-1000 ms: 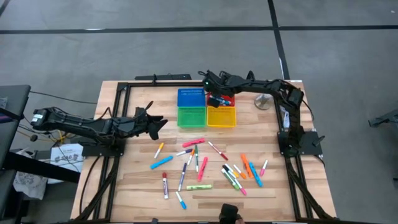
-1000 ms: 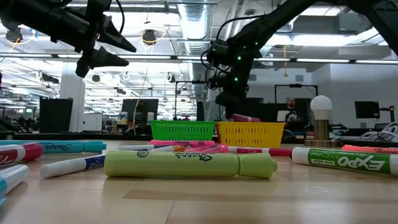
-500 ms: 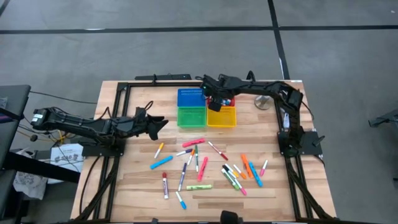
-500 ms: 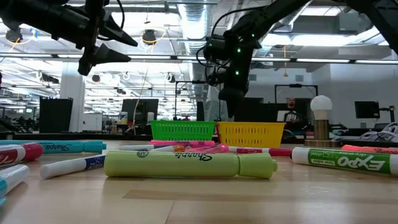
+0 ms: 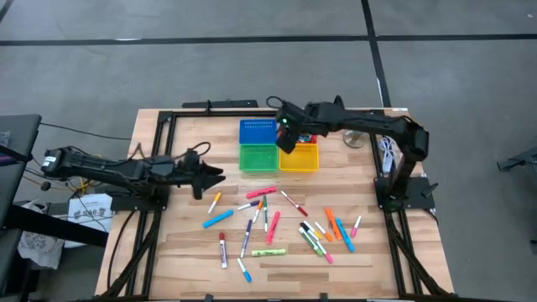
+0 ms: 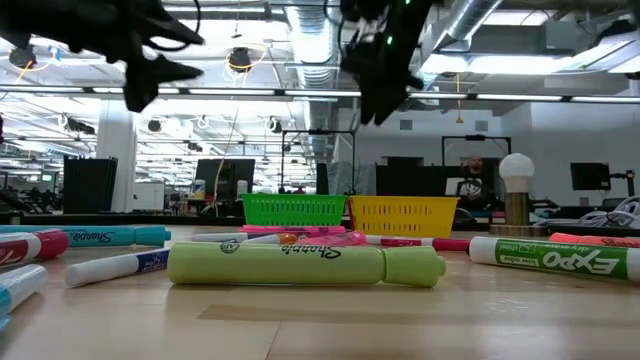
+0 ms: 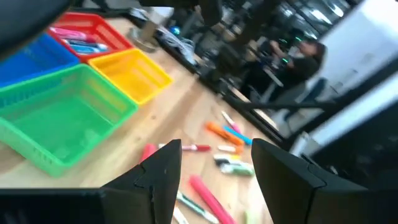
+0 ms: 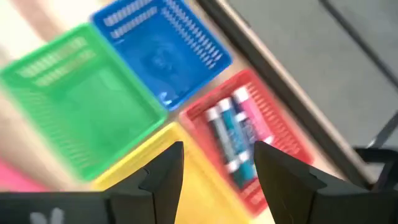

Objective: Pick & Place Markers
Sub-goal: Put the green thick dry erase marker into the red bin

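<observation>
Many markers [image 5: 268, 220] lie scattered flat on the wooden table's near half. Four more lie in the red tray [image 8: 273, 140], one of them pink [image 8: 247, 127]. My right gripper [image 5: 285, 141] hangs open high above the four trays, over the meeting of the green tray [image 5: 258, 157] and the yellow tray [image 5: 300, 158], with nothing between its fingers [image 8: 163, 171]. My left gripper [image 5: 215, 177] stands open above the table's left side, pointing toward the markers and holding nothing. Its fingers [image 7: 163, 168] frame bare table and a few markers.
The blue tray [image 5: 257, 131] sits behind the green one, at the far middle of the table. A round metal lamp base [image 5: 356, 138] stands at the far right. A black frame [image 5: 159, 151] runs along the table's edges. A green highlighter [image 6: 300, 264] lies near the front edge.
My right gripper has risen from just above the red tray and moved toward the table's near edge, so that it now hangs high over the green and yellow trays. My left gripper has swung its fingers a little toward the near edge.
</observation>
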